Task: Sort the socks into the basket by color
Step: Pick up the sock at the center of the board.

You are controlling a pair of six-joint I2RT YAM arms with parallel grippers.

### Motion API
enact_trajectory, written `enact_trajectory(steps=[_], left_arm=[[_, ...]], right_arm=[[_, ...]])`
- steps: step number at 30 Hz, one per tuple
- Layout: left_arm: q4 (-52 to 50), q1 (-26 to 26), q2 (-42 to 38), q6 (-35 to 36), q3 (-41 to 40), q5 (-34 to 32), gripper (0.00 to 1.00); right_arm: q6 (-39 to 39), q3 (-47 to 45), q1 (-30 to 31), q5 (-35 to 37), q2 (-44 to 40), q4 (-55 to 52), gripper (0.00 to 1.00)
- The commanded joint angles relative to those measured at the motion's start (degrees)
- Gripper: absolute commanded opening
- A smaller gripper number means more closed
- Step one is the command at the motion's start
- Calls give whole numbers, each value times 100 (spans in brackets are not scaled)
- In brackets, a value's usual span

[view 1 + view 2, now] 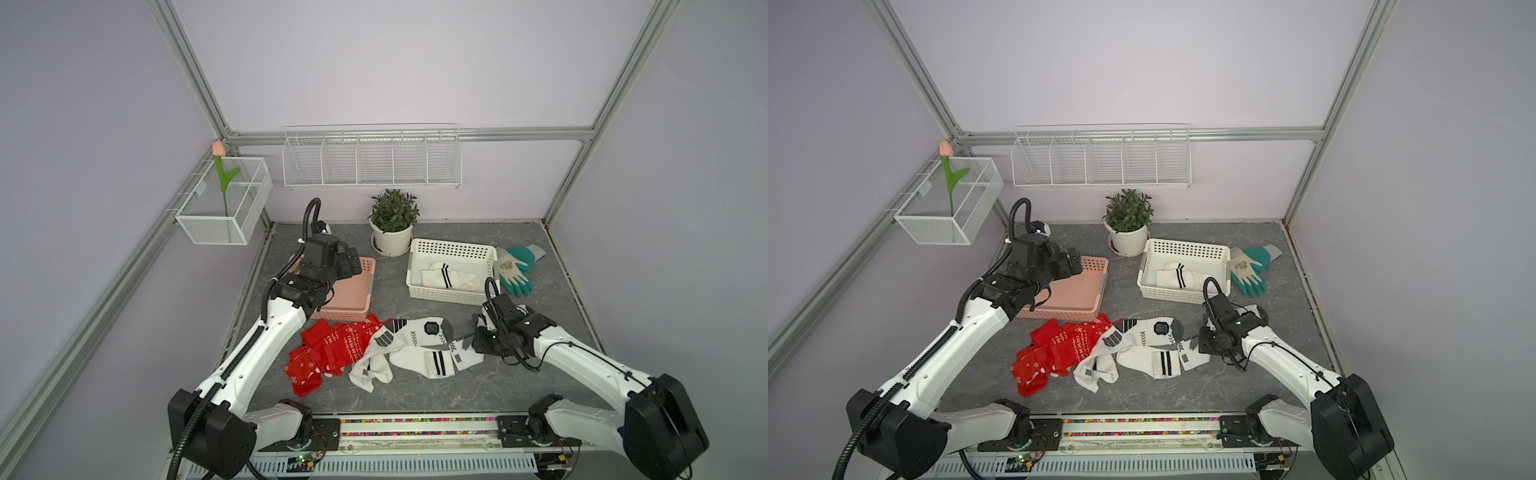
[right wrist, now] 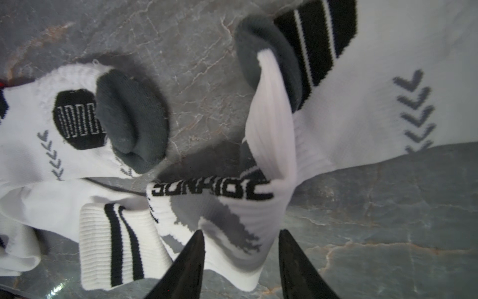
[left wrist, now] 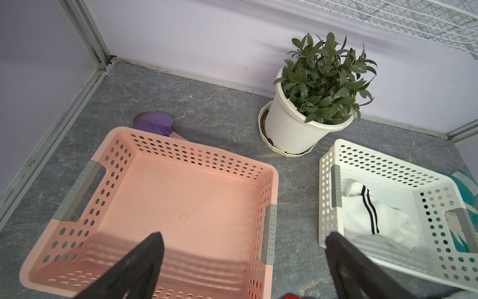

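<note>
Our right gripper [image 2: 240,231] hangs half open astride the cuff of a white sock [image 2: 232,220], clamping nothing; the sock runs left-to-right on the desk [image 1: 415,395], cuff leftward, mid-near. Our left gripper [image 3: 243,235] gapes empty above the pink basket [image 3: 181,207], far left.

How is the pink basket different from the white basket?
The pink basket is empty, but the white basket holds a striped sock. Teal gloves lie beside the white basket, not the pink basket. Both have holey walls and grey handles.
</note>
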Motion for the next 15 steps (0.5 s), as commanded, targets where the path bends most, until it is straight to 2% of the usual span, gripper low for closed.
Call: enact_trajectory(steps=[1,7,15], left_arm=[[-67,-27,-44,-54,144,-36,99],[-57,-32,-35,-54,144,-37,99],[-59,-35,-19,-52,144,-42,99]], right_arm=[[106,-138,-41,-122,72,217,48],[150,-241,-60,-219,134,392,46],[151,-231,-75,-263,77,382,33]])
